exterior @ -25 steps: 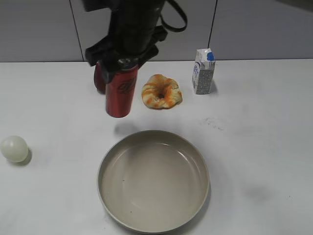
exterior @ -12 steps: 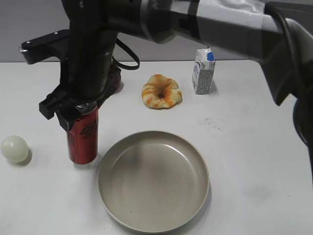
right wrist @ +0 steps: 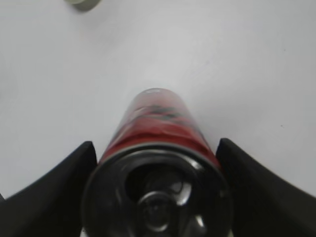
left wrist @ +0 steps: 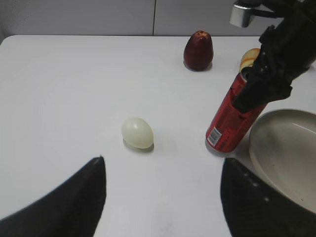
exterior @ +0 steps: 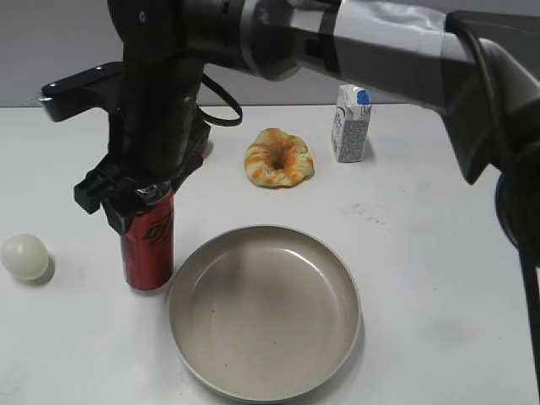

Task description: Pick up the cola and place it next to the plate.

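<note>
The cola [exterior: 152, 249] is a red can that stands upright just left of the plate [exterior: 264, 312], close to its rim, with its base at the table surface. My right gripper [exterior: 139, 198] reaches across from the right and is shut on the can's upper part. In the right wrist view the cola [right wrist: 158, 123] sits between the two fingers of the right gripper [right wrist: 155, 144]. The left wrist view shows the cola [left wrist: 229, 118] beside the plate [left wrist: 286, 148]. My left gripper [left wrist: 163, 197] is open and empty above bare table.
A pale egg-shaped ball [exterior: 24, 256] lies left of the can, also in the left wrist view [left wrist: 137, 132]. A ring-shaped pastry [exterior: 278, 158] and a small white-and-blue carton [exterior: 351, 123] are at the back. A dark red fruit [left wrist: 198, 50] stands behind the can.
My right gripper carried the cola from the back of the table forward and left, then lowered it beside the plate. In the last half second it shifted slightly down and right.
</note>
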Controlling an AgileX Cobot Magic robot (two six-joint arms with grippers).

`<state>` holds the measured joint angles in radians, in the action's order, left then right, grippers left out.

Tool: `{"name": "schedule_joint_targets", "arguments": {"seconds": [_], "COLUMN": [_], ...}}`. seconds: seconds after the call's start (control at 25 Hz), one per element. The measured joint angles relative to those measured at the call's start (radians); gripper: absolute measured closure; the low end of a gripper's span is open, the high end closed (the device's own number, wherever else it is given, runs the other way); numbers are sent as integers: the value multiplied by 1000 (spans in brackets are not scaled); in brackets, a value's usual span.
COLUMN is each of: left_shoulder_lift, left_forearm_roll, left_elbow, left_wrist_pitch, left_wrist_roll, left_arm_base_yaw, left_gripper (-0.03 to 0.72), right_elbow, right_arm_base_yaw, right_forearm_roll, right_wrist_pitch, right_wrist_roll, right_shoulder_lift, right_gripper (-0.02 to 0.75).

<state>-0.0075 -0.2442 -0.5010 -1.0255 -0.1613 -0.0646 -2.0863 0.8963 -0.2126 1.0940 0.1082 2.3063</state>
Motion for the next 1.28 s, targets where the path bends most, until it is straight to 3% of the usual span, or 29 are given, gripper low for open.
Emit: {"name": "schedule_joint_targets", "arguments": {"seconds": [0.16,0.52,0.8,1.04,1.28], "left_shoulder_lift": [0,0,0,0,0], "left_forearm_roll": [0,0,0,0,0], "left_elbow": [0,0,0,0,0], "left_wrist_pitch": [0,0,0,0,0], "left_wrist_roll": [0,0,0,0,0], "left_arm_base_yaw": [0,0,0,0,0], "left_gripper": [136,136,136,136,136], "right_elbow": [-1,-19,-39,-22,170], "right_arm_base_yaw": [0,-29,-277,-517,-735], "right_forearm_roll": [-29,-82,-152,37,132], "right_wrist_pitch": [1,0,-2,45,47], "right_wrist_roll": [17,8,-3,-75,-93], "right_shoulder_lift": [0,-31,-175,-297,-483], "right_gripper": [103,97,100,113,126]}}
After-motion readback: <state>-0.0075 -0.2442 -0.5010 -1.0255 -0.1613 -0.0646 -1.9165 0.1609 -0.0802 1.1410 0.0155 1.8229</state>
